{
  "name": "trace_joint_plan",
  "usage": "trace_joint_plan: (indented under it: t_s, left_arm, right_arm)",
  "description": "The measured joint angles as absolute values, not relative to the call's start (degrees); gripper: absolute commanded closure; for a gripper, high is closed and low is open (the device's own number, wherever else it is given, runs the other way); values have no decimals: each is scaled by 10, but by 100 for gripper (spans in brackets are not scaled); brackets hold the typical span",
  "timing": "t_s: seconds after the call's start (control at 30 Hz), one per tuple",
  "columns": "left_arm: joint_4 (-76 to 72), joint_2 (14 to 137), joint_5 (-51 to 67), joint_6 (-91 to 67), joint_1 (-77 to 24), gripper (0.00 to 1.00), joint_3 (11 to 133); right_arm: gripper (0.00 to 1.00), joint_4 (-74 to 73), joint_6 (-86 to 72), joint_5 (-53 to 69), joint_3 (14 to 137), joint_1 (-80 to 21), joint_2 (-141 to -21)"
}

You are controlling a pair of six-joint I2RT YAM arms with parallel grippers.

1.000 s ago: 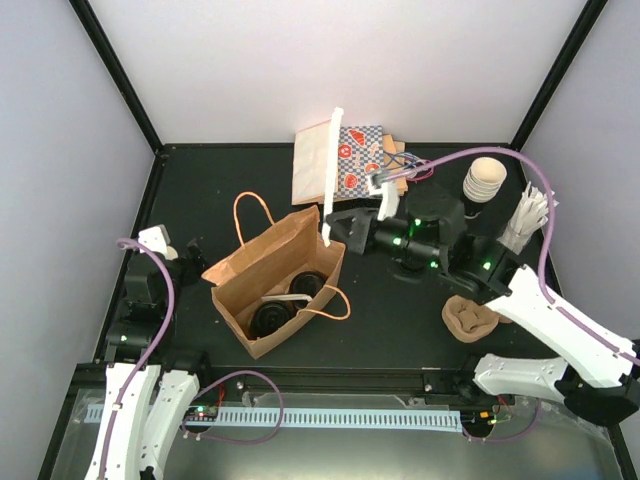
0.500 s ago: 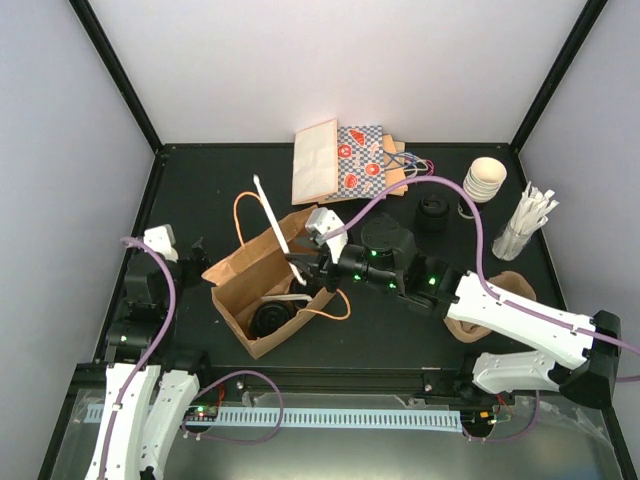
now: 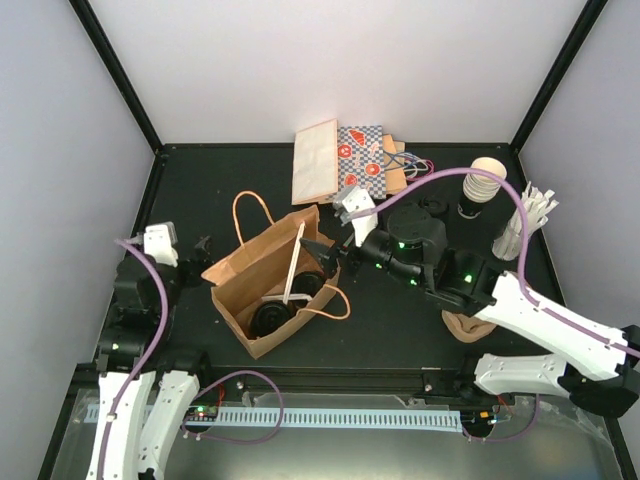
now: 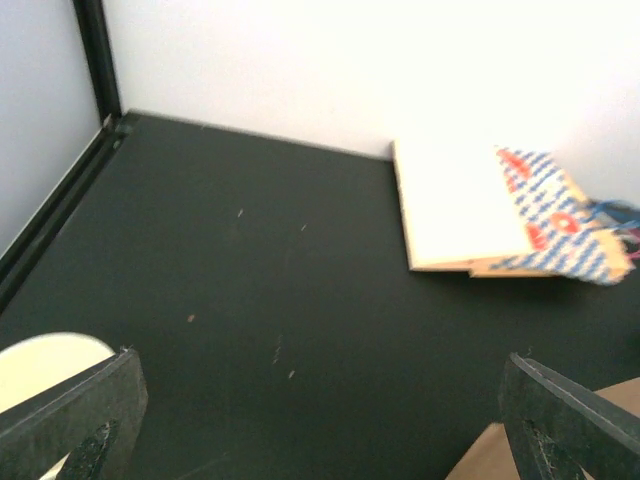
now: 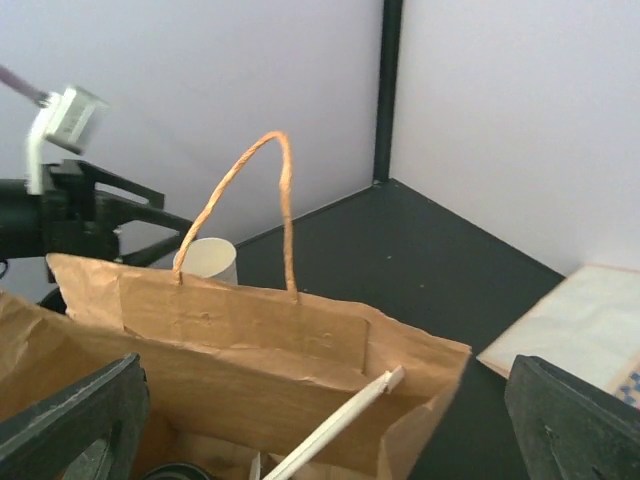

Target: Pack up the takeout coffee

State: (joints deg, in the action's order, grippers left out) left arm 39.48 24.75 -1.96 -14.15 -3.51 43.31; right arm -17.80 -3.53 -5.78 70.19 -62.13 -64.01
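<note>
The top camera looks down from above the near edge over the whole table (image 3: 220, 180). The left wrist camera sits well above the table, facing the flat bags (image 4: 450, 215) at the back; the right wrist camera looks left, close on the brown paper bag (image 5: 250, 350). Both things show from above too.

Open brown paper bag (image 3: 262, 268) with orange handles sits left of centre on the black table (image 3: 400, 320). Two black lids (image 3: 268, 318) show inside; whatever is under them is hidden. A white stick (image 3: 296, 262) leans in the bag, free. Right gripper (image 3: 325, 258) is at the bag's right rim, jaws apart, holding nothing. Left gripper (image 3: 198, 247) is just left of the bag. Flat bags (image 3: 315, 160) lie at the back, cream cup stack (image 3: 485, 172) and wrapped straws (image 3: 525, 220) at the right.
</note>
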Motion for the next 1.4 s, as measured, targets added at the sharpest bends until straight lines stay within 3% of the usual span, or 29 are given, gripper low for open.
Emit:
trace_joint_plan:
  t_s: [0.2,0.27,0.33,0.63,0.77,0.8,0.87,0.93,1.13,1.4]
  left_arm:
    - [423,274,29,-152,-35,1,543]
    - [448,301,43,-156,-35,1,587]
    - [472,326,57,-162,-35,1,614]
    - [608,352,98,-186,-35,1,670]
    - [648,344,111,-198,-35,1,696]
    - [659,344,113,-200,-35,1,702]
    - [677,343,116,-203,-35,1,710]
    - [692,344,117,-203,-35,1,719]
    - [713,357,117,-202,-35,1,749]
    - [701,411,116,-202,-35,1,752]
  right_arm:
    - [3,-342,-100,-100,776,-616,-641]
    - [19,-413,-107,-104,809,-615,-654]
    - [26,-468,-109,-110,851,-614,-676]
    - [28,-608,-109,-135,1013,-613,-841]
    - [46,-637,-106,-154,1036,-613,-895]
    - [55,-642,-106,-163,1043,-613,-907]
    - [81,-652,-108,-176,1064,-613,-931]
    - [97,-659,-103,-190,1081,-612,-950]
    - [99,-660,-106,-204,1109,-582,-975]
    - [97,-659,-106,-200,1154,-460,-1005]
